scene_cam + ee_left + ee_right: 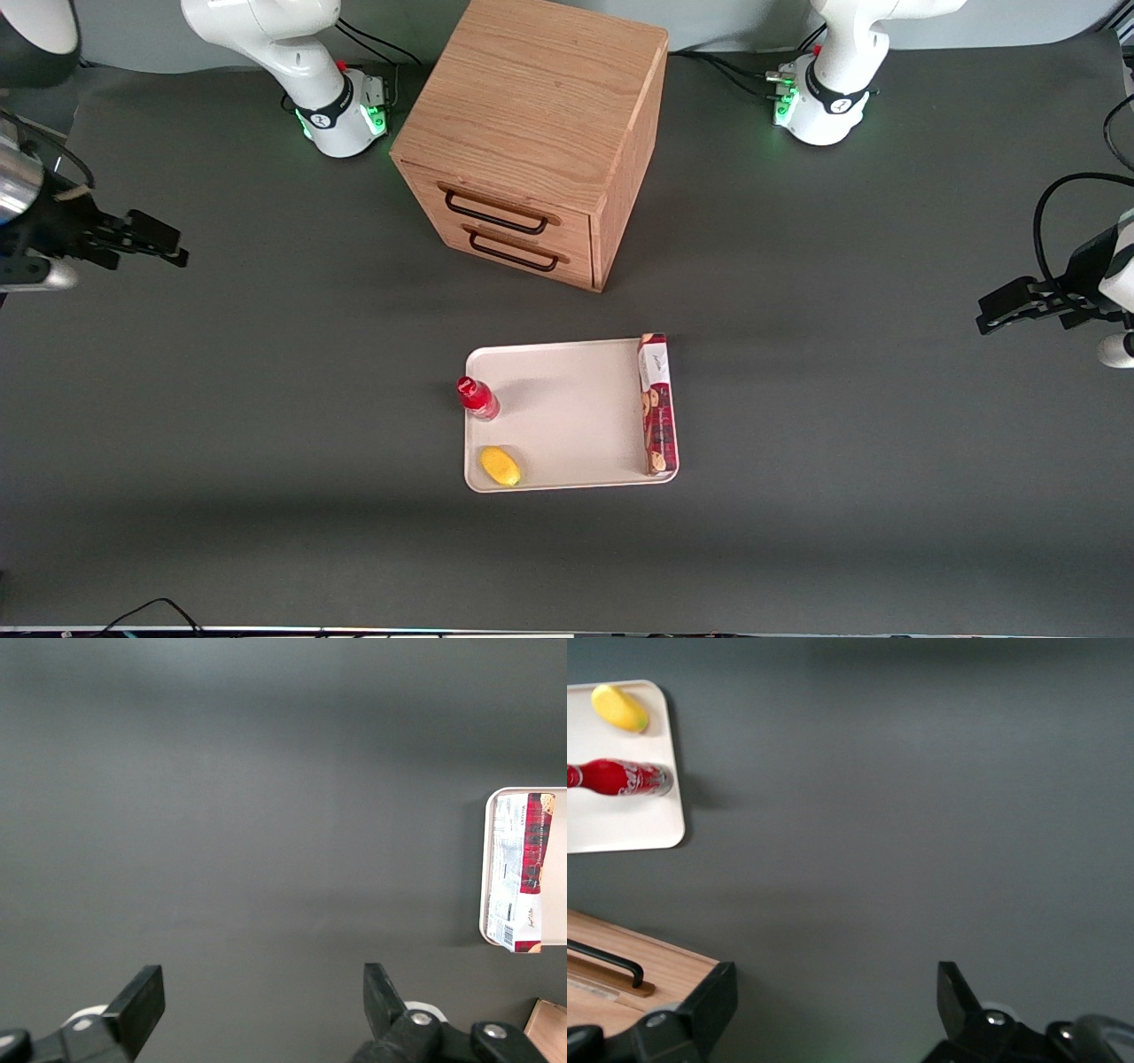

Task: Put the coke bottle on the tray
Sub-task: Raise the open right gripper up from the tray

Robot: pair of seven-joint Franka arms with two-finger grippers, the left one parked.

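The coke bottle (477, 398) stands upright on the tray (567, 416), apparently finished; the gripper (158, 239) hangs well apart toward the working arm's end of the bench, jaws wide open and empty.

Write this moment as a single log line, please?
bottle: upright on tray, at its edge | gripper: open, empty, high toward working arm's end | also on tray: lemon, box

Glossy red coke bottle (477, 398) on a smooth matt tray (567, 416); grainy wood cabinet (532, 133); matt black gripper (159, 241)
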